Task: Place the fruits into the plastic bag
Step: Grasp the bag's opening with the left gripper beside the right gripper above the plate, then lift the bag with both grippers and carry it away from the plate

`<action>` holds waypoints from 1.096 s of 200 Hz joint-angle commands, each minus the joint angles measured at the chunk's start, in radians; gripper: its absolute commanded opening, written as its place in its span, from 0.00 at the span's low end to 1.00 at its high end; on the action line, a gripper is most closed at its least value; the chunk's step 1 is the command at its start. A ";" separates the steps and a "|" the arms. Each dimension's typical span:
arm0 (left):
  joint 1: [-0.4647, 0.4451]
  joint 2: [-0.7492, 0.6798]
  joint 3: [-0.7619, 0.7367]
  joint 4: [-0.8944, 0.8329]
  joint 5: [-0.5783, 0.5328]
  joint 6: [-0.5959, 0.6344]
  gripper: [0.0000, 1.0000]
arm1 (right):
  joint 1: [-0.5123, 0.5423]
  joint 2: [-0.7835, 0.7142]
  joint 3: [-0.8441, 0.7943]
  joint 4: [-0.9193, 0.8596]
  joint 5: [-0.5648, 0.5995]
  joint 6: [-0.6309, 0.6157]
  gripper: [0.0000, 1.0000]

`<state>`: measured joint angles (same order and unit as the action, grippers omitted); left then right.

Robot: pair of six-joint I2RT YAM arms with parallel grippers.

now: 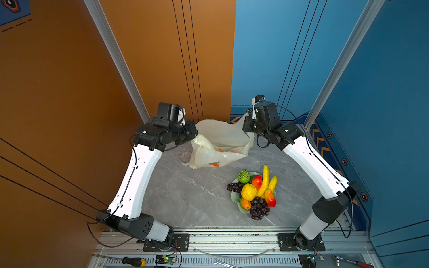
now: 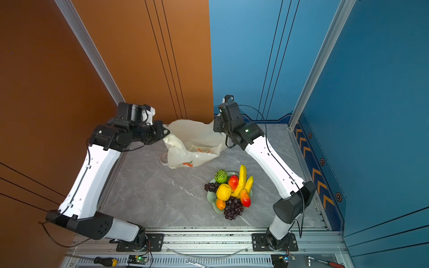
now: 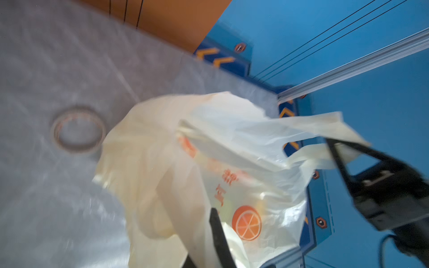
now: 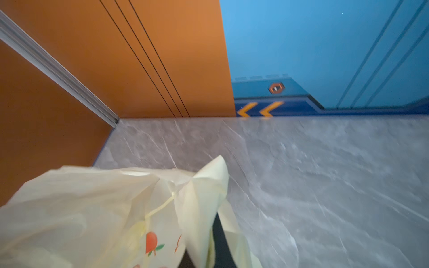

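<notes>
**Surroundings.** A yellow-handled screwdriver (image 1: 134,261) lies on the front rail at far left. A tape roll (image 1: 185,157) lies flat on the grey marble table (image 1: 185,199), at the left foot of the plastic bag (image 1: 220,141). Whether the two touch cannot be confirmed. The bag hangs crumpled over the back of the table, about centre, its mouth held up between the two arms. Right of centre and nearer the front, the fruits (image 1: 255,192) are heaped on a pale green dish (image 1: 234,198), well apart from the bag. One grape bunch (image 1: 258,210) overhangs the dish's near rim. A red-handled ratchet (image 1: 352,263) lies on the front rail at far right.

**Grippers.** The left gripper (image 3: 214,212) is closed, with the bag's left rim pinched between its fingers. In both top views its wrist hides the fingers. The right gripper (image 3: 332,142) is closed on a loop handle at the bag's right side, and the handle is drawn out taut.

**Clearances.** The left forearm runs along the table's left edge. The table is bare at front left and between bag and dish. The bag's back lies near the wall. The right forearm passes to the right of the dish, apart from it.
</notes>
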<state>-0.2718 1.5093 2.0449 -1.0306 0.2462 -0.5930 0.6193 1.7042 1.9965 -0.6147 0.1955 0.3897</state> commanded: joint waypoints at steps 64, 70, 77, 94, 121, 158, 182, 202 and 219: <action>-0.209 -0.204 -0.120 0.009 -0.246 0.324 0.00 | 0.153 -0.101 -0.110 0.430 0.043 -0.211 0.00; -0.168 -0.234 -0.246 0.003 -0.226 0.260 0.00 | 0.130 -0.082 -0.146 0.344 0.058 -0.156 0.00; -0.112 -0.259 -0.397 -0.009 -0.181 0.175 0.00 | 0.103 -0.048 -0.166 0.190 0.059 -0.077 0.00; -0.021 -0.286 -0.690 -0.021 -0.046 0.069 0.00 | 0.045 0.007 -0.226 -0.055 0.008 0.044 0.00; -0.060 -0.342 -0.843 -0.015 -0.099 0.073 0.00 | 0.033 -0.078 -0.417 0.023 -0.023 0.111 0.00; -0.032 -0.353 -0.825 -0.017 -0.087 0.115 0.00 | 0.018 -0.054 -0.359 -0.018 -0.086 0.132 0.00; -0.028 -0.353 -0.789 -0.017 -0.088 0.124 0.00 | 0.041 -0.046 -0.303 -0.020 -0.104 0.131 0.00; -0.023 -0.358 -0.752 -0.017 -0.087 0.124 0.00 | 0.066 -0.047 -0.253 -0.020 -0.109 0.117 0.00; -0.017 -0.362 -0.709 -0.018 -0.084 0.127 0.00 | 0.076 -0.053 -0.212 -0.022 -0.095 0.096 0.00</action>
<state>-0.3008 1.1530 1.2678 -1.0439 0.1425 -0.4801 0.6743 1.6928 1.7195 -0.6201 0.1070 0.4984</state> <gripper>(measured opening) 0.045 0.047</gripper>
